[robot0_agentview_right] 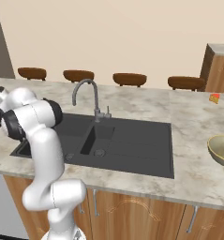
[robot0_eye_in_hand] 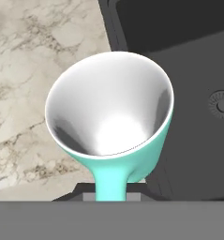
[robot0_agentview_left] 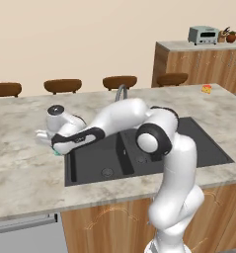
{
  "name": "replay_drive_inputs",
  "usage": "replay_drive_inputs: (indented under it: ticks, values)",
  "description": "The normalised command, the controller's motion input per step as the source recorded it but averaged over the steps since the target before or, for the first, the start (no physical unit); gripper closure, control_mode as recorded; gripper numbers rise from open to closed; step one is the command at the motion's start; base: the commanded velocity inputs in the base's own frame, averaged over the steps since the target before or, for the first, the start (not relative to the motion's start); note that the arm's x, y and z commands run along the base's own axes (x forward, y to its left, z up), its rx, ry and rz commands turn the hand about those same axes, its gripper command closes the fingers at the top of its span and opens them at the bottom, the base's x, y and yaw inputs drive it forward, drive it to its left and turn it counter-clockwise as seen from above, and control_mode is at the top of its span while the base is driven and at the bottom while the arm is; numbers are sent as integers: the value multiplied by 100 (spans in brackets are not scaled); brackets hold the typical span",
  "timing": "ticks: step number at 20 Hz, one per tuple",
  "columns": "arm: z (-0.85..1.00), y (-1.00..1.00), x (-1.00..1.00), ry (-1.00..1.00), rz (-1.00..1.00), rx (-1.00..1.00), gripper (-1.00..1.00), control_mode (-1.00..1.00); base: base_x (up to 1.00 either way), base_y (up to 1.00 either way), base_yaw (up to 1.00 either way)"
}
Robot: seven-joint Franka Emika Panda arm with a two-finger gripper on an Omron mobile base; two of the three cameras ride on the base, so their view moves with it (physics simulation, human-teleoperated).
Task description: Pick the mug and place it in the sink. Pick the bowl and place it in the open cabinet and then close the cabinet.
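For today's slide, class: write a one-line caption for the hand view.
The gripper holds the teal mug by its handle beside the dark sink.

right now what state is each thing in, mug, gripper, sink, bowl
mug: held by its handle, empty, white inside, at the sink's edge
gripper: shut on the mug's handle
sink: both basins empty
bowl: upright on the counter, right of the sink, apart from the arm
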Motion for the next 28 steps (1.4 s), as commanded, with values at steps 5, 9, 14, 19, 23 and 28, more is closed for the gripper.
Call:
replay_drive_inputs:
  ticks: [5,9,14,19,23,28]
  values:
    - [1,-68,0,13,0,0,100,-100,0,0,0]
    - [0,-45,11,3,0,0,100,-100,0,0,0]
    - [-8,-57,0,0,0,0,100,-100,0,0,0]
    - [-22,-48,17,3,0,0,100,-100,0,0,0]
    - [-29,-56,24,7,0,2,100,-100,0,0,0]
    - [-35,-17,31,-6,1,-2,100,-100,0,0,0]
